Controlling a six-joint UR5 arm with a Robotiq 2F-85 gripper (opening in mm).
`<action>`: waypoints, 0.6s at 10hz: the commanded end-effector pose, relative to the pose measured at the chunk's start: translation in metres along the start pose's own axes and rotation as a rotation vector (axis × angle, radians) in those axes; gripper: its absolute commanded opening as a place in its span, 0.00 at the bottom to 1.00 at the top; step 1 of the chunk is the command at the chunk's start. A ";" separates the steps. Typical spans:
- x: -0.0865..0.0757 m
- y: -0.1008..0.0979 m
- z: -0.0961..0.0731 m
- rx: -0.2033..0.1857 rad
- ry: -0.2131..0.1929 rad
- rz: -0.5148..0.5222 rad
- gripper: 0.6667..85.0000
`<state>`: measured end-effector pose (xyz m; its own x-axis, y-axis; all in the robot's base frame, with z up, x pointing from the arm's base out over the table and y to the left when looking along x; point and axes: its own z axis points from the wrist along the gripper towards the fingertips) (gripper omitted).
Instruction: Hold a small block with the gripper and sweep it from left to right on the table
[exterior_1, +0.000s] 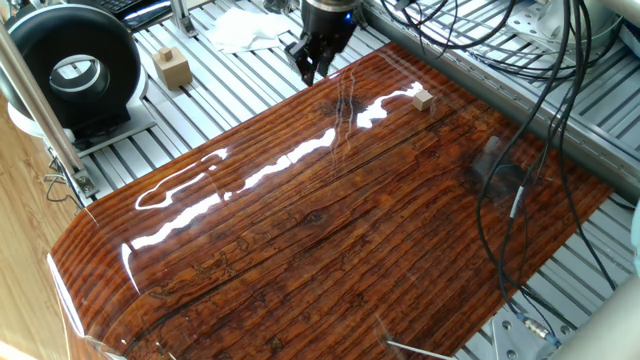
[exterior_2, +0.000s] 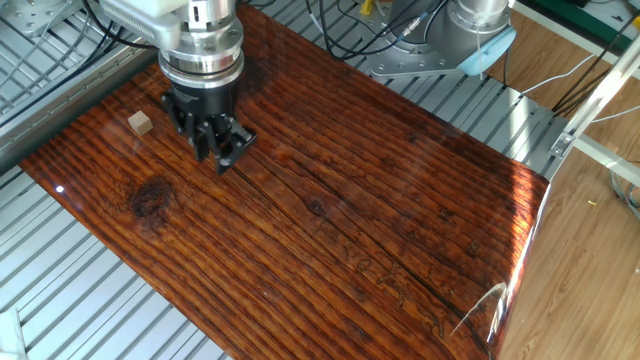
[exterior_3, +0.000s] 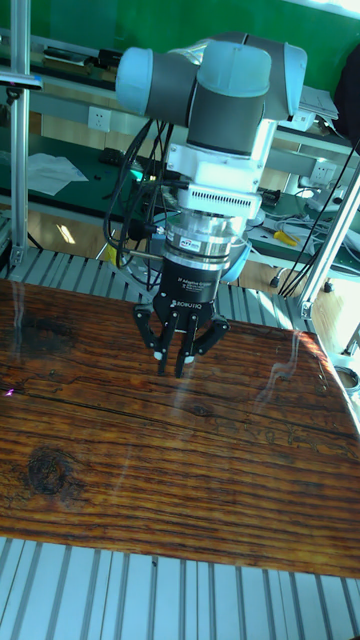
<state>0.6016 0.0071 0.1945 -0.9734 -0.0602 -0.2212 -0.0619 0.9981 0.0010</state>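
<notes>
My tool (exterior_3: 173, 368) hung above the bench (exterior_1: 330, 240), apart from the surface, its black fingers drawn close with only a thin gap between the tips and nothing pinched in them. The small block (exterior_1: 422, 99) sat near the far edge of the bench beside a bright streak of glare; in the other fixed view the small block (exterior_2: 140, 122) lay just beside my tool (exterior_2: 218, 158), toward the bench edge, not touching it. The tall fixed view did not show the cube at all.

I judged the cube light, stiff and plain-faced, easy to knock aside on that glossy board. I would need to spread the fingers first, come straight down over it, and close on two opposite flat faces, low enough that it would not twist out while being dragged across the bench.

A larger notched wooden block (exterior_1: 173, 67) stood off the board on the aluminium frame (exterior_1: 215, 90).
</notes>
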 end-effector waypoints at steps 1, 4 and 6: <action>-0.010 0.003 -0.001 -0.012 -0.038 -0.002 0.00; -0.008 0.005 -0.001 -0.023 -0.031 0.005 0.00; -0.006 0.008 0.002 -0.026 -0.030 -0.003 0.00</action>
<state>0.6074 0.0112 0.1941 -0.9670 -0.0656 -0.2463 -0.0702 0.9975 0.0097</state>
